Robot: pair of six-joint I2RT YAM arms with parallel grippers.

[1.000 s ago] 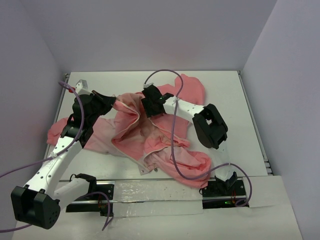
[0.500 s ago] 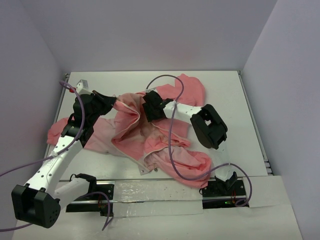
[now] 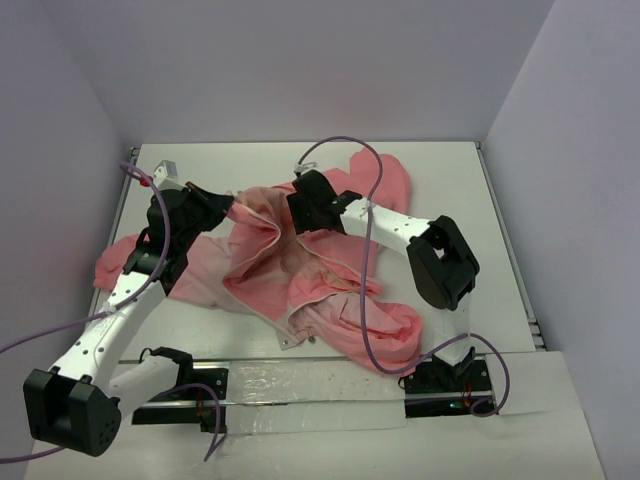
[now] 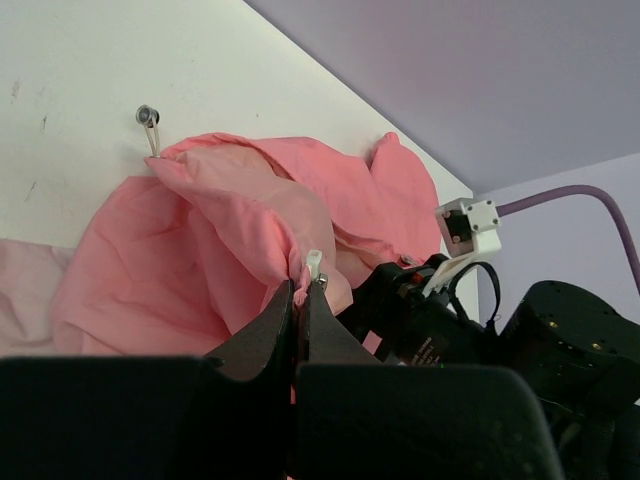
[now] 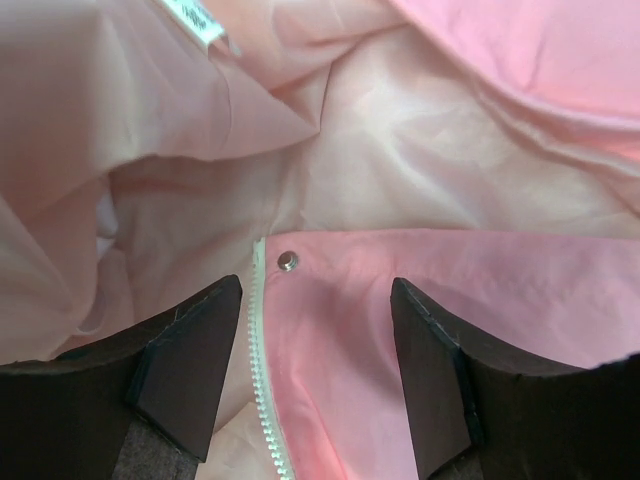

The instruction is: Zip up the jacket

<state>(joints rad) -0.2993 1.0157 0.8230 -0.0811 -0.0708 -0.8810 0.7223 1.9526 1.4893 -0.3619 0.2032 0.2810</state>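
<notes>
One jacket (image 4: 250,200), left pincer (image 4: 303,290) pinching its edge, right pincer (image 5: 315,370) spread over zipper (image 5: 258,340), white label (image 5: 203,22) perhaps printed, unreadable

White table (image 3: 450,180), walls on three sides. Pink jacket (image 3: 395,325) crumpled across middle, lying open, pale lining up. One sleeve (image 3: 108,265) flat toward left edge. Small grey fitting (image 3: 165,167) near far-left corner. Clear sheet (image 3: 300,385) along near edge.

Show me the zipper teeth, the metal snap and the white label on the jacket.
zipper teeth (image 5: 262,385), right wrist view, middle of the white toothed row.
metal snap (image 5: 288,261), right wrist view, centre of the stud.
white label (image 5: 203,22), right wrist view, middle of the tag.
</notes>
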